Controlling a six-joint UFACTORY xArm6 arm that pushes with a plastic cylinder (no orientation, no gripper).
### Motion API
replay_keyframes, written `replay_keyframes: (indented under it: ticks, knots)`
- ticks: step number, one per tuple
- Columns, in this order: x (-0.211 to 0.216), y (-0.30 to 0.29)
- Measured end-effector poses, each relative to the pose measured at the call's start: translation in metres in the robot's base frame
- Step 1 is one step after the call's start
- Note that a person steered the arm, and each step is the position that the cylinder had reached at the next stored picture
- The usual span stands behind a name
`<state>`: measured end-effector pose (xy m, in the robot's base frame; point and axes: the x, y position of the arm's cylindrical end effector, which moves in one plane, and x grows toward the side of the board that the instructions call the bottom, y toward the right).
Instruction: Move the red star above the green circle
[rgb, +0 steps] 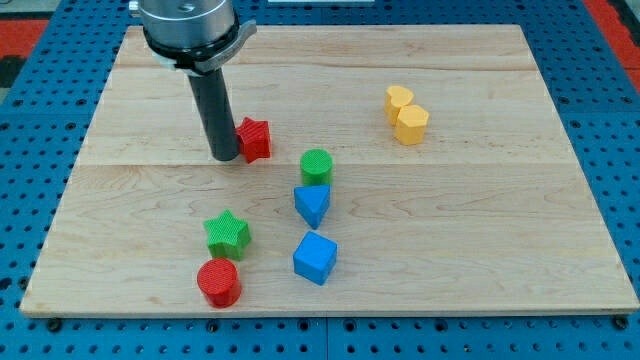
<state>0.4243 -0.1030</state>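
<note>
My tip (225, 157) rests on the wooden tabletop (480, 200), touching the left side of the red star (254, 139); the arm carries only this dark rod and has no hand, so nothing is being held. The red star lies left of the green circle (316, 166) and a little farther back, the two near each other but apart. Just in front of the green circle is the blue triangle (312, 204), and nearer still the blue cube (315, 257). To the near left, the green star (227, 235) is close to the red circle (218, 282) in front of it. Well apart, on the far right, sit two yellow blocks (406, 114), a heart and a hexagon.
</note>
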Motion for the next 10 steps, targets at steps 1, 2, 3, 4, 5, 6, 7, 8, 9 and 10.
replay_keyframes:
  ticks: [1,2,3,4,5,6,7,8,9,10]
  knots:
    - [-0.017,0.030]
    - [-0.017,0.045]
    - [-0.017,0.067]
    - [-0.016,0.085]
    - [-0.007,0.038]
    - [-0.074,0.016]
    - [-0.078,0.069]
    - [-0.047,0.075]
    - [-0.051,0.056]
    - [0.011,-0.027]
